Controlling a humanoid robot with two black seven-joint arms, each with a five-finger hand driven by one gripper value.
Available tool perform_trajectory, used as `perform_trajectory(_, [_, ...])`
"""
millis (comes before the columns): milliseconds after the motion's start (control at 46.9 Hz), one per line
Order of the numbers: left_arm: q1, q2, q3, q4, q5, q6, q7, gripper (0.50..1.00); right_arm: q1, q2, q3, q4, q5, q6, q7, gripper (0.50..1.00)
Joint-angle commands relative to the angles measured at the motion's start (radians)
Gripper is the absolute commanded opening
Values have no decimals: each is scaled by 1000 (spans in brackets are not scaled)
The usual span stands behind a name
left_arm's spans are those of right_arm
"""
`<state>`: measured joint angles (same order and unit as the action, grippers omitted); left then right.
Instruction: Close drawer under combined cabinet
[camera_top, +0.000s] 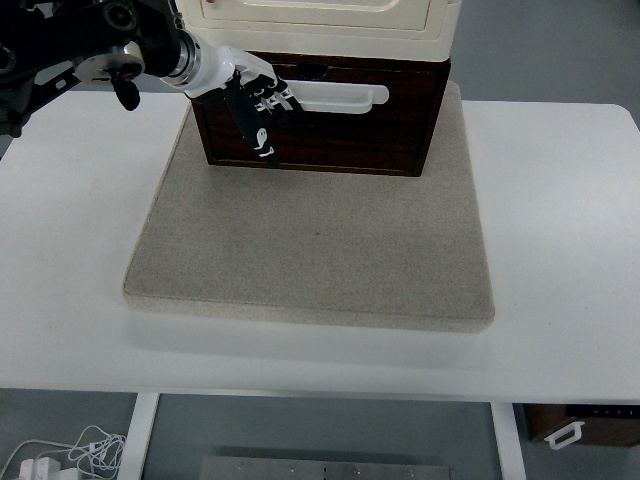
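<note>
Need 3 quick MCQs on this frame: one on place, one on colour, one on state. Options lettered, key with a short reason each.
1. Where is the left hand?
A. at the left part of the drawer front
B. on the bare table
C. on top of the cabinet

2. What colour is the drawer front?
A. white
B. dark brown
C. blue

3. What is the hand doing with the handle?
A. gripping it
B. lifting it off
C. fingers extended, not closed around it

Key: 1 A, the fingers lie against the front's left part. 2 B, dark wood under the cream cabinet. 3 C, the fingers point down beside the white handle.
</note>
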<state>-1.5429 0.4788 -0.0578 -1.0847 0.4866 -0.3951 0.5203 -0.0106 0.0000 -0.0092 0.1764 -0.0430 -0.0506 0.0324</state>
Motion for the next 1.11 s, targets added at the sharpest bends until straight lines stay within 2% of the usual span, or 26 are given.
perform_trajectory(0, [1, 0, -7, -12, -5, -42, -2, 996, 0, 0, 0, 0, 0, 0, 0, 952])
perform_trajectory(192, [4, 0, -62, -26, -13, -108, -63, 996, 0, 0, 0, 0, 0, 0, 0, 952])
perform_trajectory(320, [6, -2, -131, -43, -26, -154, -147, 996, 0, 0, 0, 0, 0, 0, 0, 952])
perform_trajectory(448, [4, 1, -209, -96, -65, -162, -178, 996, 0, 0, 0, 0, 0, 0, 0, 952])
perform_trajectory(576, [4, 1, -326, -93, -92, -163, -204, 996, 0, 0, 0, 0, 0, 0, 0, 952])
perform_trajectory(682, [7, 12, -395, -93, -94, -160, -267, 996, 0, 0, 0, 0, 0, 0, 0, 952])
perform_trajectory(853, [9, 23, -502, -70, -95, -91, -408, 996, 0, 0, 0, 0, 0, 0, 0, 952])
perform_trajectory(981, [9, 24, -597, -49, -108, 41, -470, 996, 0, 0, 0, 0, 0, 0, 0, 952])
perform_trajectory(1087, [6, 17, -689, 9, -178, 146, -482, 994, 0, 0, 0, 0, 0, 0, 0, 952])
